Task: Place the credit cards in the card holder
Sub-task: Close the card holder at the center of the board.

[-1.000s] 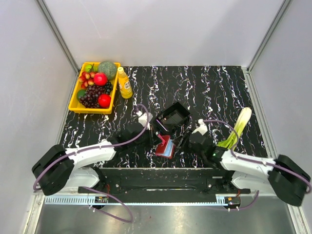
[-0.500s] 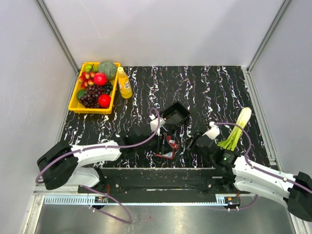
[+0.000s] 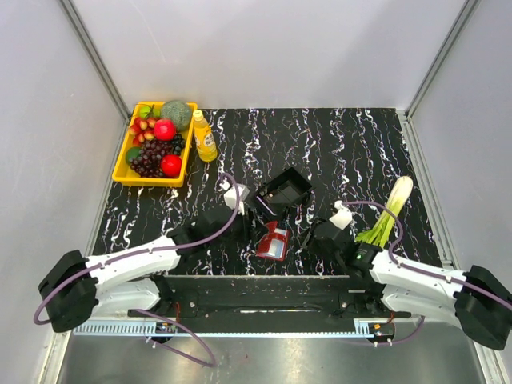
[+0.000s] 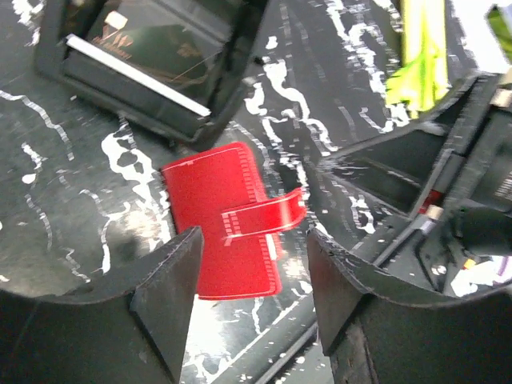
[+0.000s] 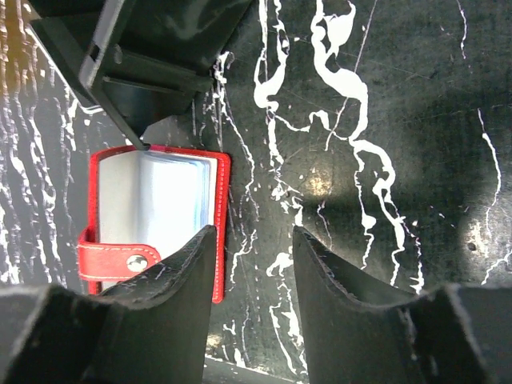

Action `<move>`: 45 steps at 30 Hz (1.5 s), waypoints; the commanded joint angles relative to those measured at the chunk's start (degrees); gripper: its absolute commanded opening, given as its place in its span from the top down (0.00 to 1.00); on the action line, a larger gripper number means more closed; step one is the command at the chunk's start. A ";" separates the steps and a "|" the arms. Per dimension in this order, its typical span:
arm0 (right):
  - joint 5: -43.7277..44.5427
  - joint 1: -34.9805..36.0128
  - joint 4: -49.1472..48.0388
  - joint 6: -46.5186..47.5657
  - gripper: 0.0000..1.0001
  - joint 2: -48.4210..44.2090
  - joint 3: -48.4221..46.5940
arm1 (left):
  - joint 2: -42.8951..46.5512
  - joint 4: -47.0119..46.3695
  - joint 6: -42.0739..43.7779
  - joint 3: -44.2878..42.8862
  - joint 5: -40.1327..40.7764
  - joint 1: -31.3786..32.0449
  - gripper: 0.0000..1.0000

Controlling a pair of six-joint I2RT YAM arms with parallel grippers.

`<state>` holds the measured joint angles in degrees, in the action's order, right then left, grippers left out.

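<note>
Table (image 3: 360,144): black marble top, both arms reaching in to the middle, and it's all happening close to the bases.
Yellow tray (image 3: 120,172): fruit in it, far out beyond the L arm, not in play.
Black box (image 3: 284,190): just past both sets of fingertips, nearly touching the holder's far edge. There's a white strip (image 4: 136,68) inside; can't tell if that's a card.
Leek (image 3: 392,210): off to the R arm's outer side, apart from the action.
L gripper (image 4: 254,236): fingers spread wide, nothing btwn them, hovering with the holder right ahead and below.
R gripper (image 5: 254,232): jaws apart too, empty, with the holder ahead and off to its left finger's side.
Card holder (image 3: 274,240): red, lying flat on the table btwn the two grippers, nearer the L one.
Cards (image 5: 164,196): a pale grey-blue face shows inside the red border. It looks seated, but a card vs a sleeve window can't be told apart. No loose cards seen on the table.
Strap (image 5: 120,260): unsnapped, curling up across the near end.
Step, my read: checking or finishing the insert, so late in the task.
How to do it well: come in low w/ one finger pinning the red edge so the holder can't skate on the slick top. Push any proud card along its long axis, not down. Keep clear of the strap and the box wall, and move one arm at a time since the wrists are crowded.
</note>
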<state>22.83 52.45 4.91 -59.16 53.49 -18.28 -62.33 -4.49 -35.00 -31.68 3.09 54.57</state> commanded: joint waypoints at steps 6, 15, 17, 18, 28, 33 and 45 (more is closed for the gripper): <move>-2.96 -0.24 -9.20 -2.19 0.55 8.11 -0.44 | -16.23 -4.19 -4.10 -2.33 -2.83 -2.36 0.55; -6.47 -2.26 -11.66 -1.84 0.53 14.52 -0.88 | -27.23 -8.08 -5.34 -3.91 -8.28 -1.39 0.51; -8.23 -2.44 -14.91 -2.19 0.53 16.02 0.00 | -28.81 -8.51 -5.16 -3.83 -8.80 -1.39 0.51; -9.28 -2.78 -16.93 -2.19 0.53 16.98 0.44 | -29.43 -8.69 -5.42 -4.00 -9.33 -1.48 0.51; -14.57 -3.75 -27.41 -5.35 0.52 24.38 2.72 | -31.37 -16.96 -8.85 -0.22 -14.87 -1.39 0.41; -13.61 -3.84 -21.62 -3.16 0.52 21.83 1.50 | -32.07 -18.71 -9.73 0.57 -16.19 -1.48 0.64; -11.40 -7.18 -11.24 2.47 0.46 0.66 3.86 | -22.85 -17.20 -7.10 3.10 -14.77 -2.44 1.00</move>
<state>13.37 47.09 -9.54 -58.43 60.05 -16.03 -89.84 -20.75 -44.27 -31.83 -8.88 52.58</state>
